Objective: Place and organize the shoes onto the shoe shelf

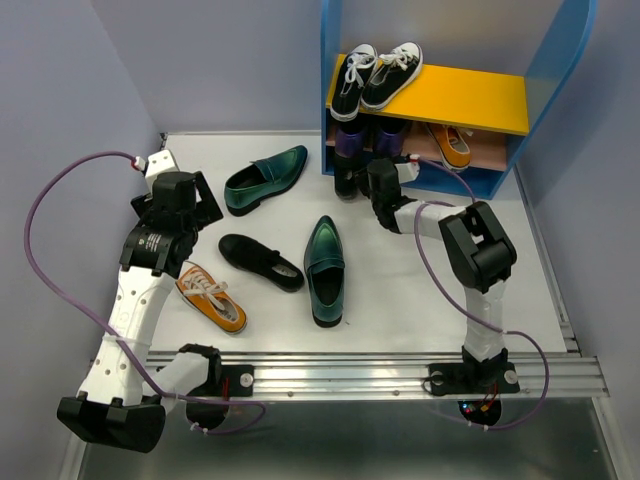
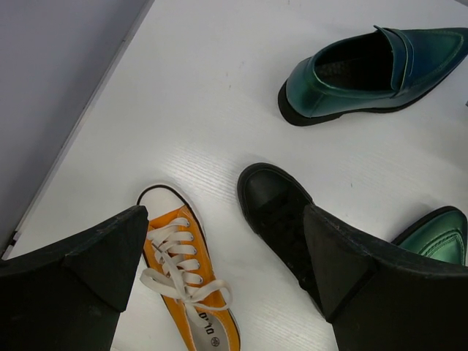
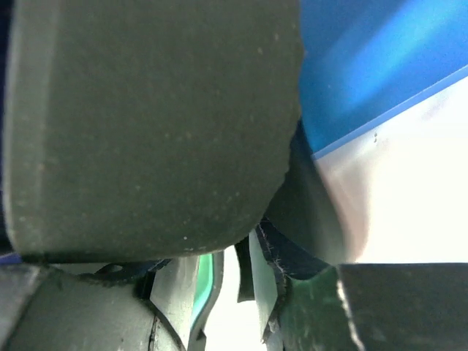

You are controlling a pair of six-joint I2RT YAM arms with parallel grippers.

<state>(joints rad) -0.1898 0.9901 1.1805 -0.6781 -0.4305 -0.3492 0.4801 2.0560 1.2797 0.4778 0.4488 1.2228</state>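
The shoe shelf (image 1: pixel 480 100) stands at the back right, with one orange sneaker (image 1: pixel 452 145) on its lower board. At the shelf's front left corner, my right gripper (image 1: pixel 374 182) is up against a black shoe (image 1: pixel 347 183). In the right wrist view that shoe's dark surface (image 3: pixel 146 124) fills the upper left of the frame. A thin black edge sits between the slightly parted fingers of the right gripper (image 3: pixel 234 292), with light showing beside it. On the table lie two green loafers (image 1: pixel 265 180) (image 1: pixel 323 270), a black shoe (image 1: pixel 260 262) and an orange sneaker (image 1: pixel 212 297). My left gripper (image 1: pixel 185 195) (image 2: pixel 225 219) hangs open above them and holds nothing.
Black sneakers with white laces (image 1: pixel 375 75) sit on the yellow upper board. Purple shoes (image 1: pixel 365 140) stand at the left of the lower board. The shelf's blue side (image 3: pixel 380 66) is close to the right wrist. Grey walls close in the table on the left and at the back.
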